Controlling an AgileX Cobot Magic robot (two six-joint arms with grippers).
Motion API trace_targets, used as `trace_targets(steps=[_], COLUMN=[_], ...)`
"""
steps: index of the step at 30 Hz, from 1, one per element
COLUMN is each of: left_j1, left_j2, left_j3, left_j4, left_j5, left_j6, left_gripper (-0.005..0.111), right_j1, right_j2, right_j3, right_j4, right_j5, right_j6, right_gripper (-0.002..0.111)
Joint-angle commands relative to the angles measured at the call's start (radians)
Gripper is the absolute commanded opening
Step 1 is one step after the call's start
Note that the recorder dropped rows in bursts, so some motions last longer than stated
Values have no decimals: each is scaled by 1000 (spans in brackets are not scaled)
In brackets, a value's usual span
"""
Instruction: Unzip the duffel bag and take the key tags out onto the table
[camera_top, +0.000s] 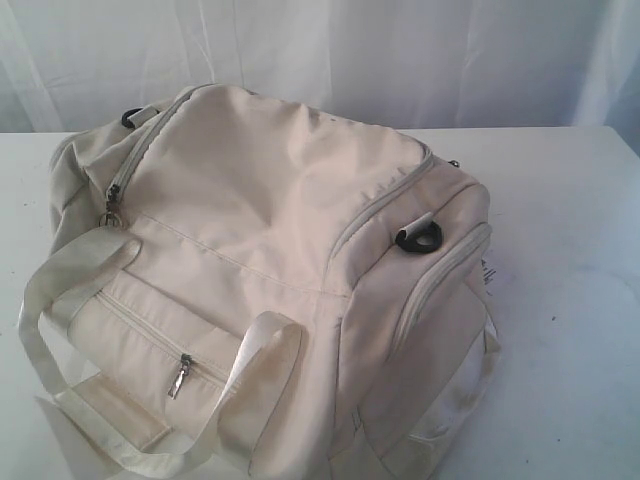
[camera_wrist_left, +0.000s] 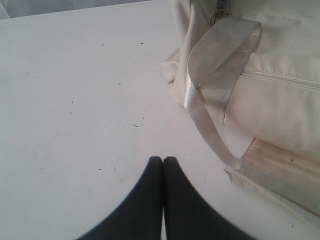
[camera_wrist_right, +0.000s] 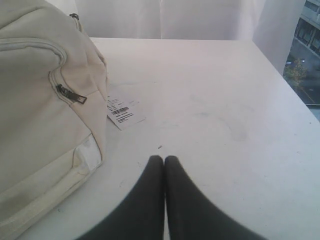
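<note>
Cream-white duffel bag (camera_top: 270, 250), zippers (camera_top: 180, 375) shut, webbing handles (camera_top: 28, 320) slack, lies on the white worktop (camera_top: 570, 300). Each pressed together and empty, the left end effector (camera_wrist_left: 163, 159) and right end effector (camera_wrist_right: 164, 158) flank the bag.

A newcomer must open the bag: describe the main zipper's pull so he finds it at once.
The large cream-white fabric duffel bag covers much of the broad white table. Its small silver metal zipper pull hangs at the top panel's left corner, just above the webbing handle. A second silver pull sits lower, on the front pocket.
</note>
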Motion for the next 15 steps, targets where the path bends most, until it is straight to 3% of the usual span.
trace_targets(steps=[1,9,12,15], left_j1=[-3,-3,-3,-3], left_j2=[-3,-3,-3,-3], left_j3=[4,4,4,4], left_j4=[-13,-61,-63,-63], left_j5=[-7,-163,-327,-539], left_j6=[-12,-188,-226,-249], left_gripper=[0,0,0,0], right_j1=[2,2,2,2], right_j2=[-5,-5,-5,-5], right_j3=[4,4,4,4], right_j4=[5,92,299,316], right_j5=[-6,-73,-190,-363], right_j6=[0,54,209,299], right_gripper=[0,0,0,0])
